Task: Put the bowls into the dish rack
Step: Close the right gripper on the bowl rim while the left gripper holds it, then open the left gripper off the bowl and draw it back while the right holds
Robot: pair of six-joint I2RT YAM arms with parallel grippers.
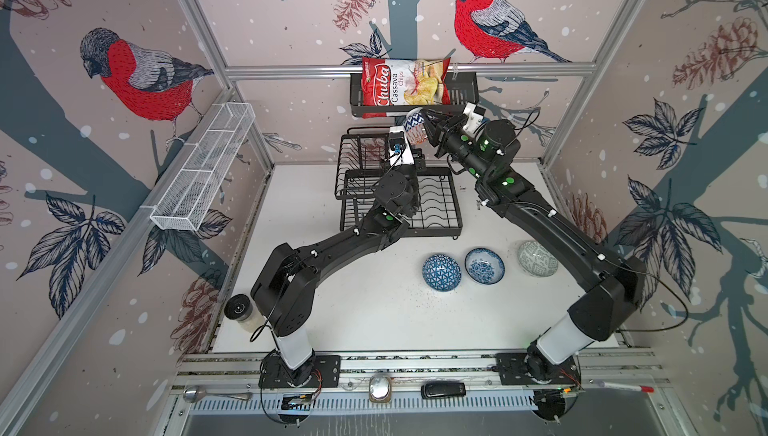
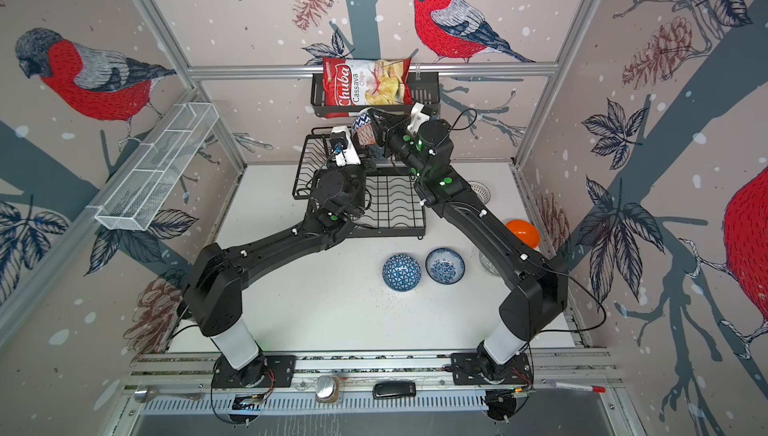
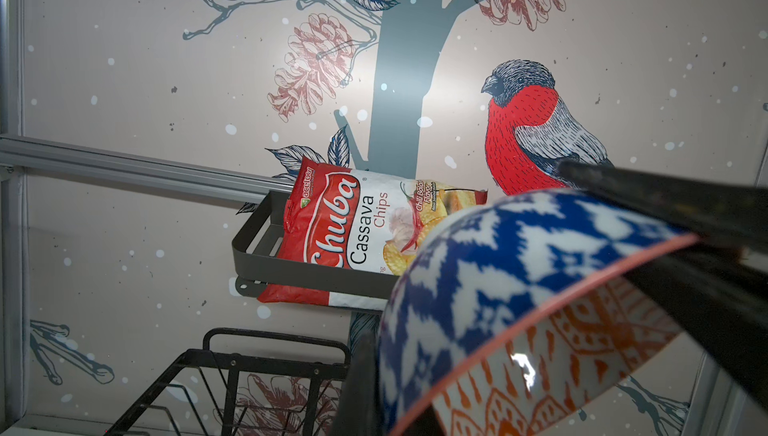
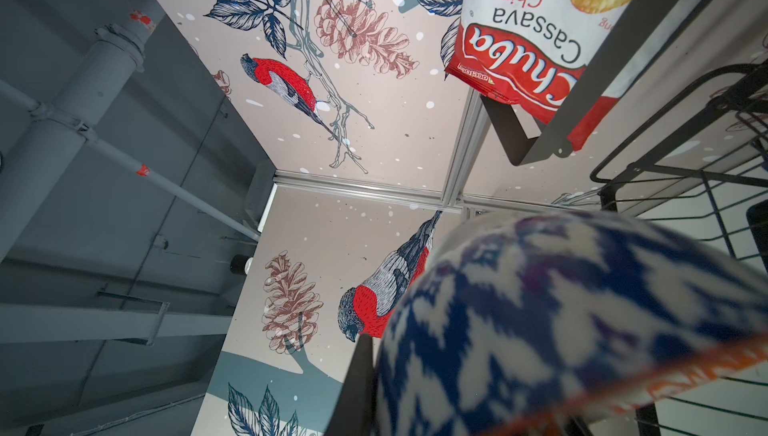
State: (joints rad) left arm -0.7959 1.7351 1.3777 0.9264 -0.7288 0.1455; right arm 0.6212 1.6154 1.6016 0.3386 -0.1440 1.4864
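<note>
The orange-white patterned bowl (image 1: 415, 128) (image 2: 365, 130), blue-and-white outside, hangs in the air above the dish rack's (image 1: 436, 209) (image 2: 395, 205) raised tier. My left gripper (image 1: 412, 143) (image 3: 386, 405) is shut on its rim from below. My right gripper (image 1: 430, 125) (image 4: 395, 413) is shut on the opposite rim, its fingers (image 3: 665, 213) pinching the edge. On the table lie the blue triangle bowl (image 1: 441, 272), the blue-white floral bowl (image 1: 484, 266), the grey-white bowl (image 1: 537, 258), the plain orange bowl (image 2: 523, 232) and the white lattice bowl (image 2: 480, 192), the last partly hidden by the right arm.
A black slatted basket (image 1: 461, 93) with a chips bag (image 1: 405, 82) hangs on the back wall just above the held bowl. A white mesh shelf (image 1: 203, 167) runs along the left wall. A jar (image 1: 239, 309) stands by the left arm's base.
</note>
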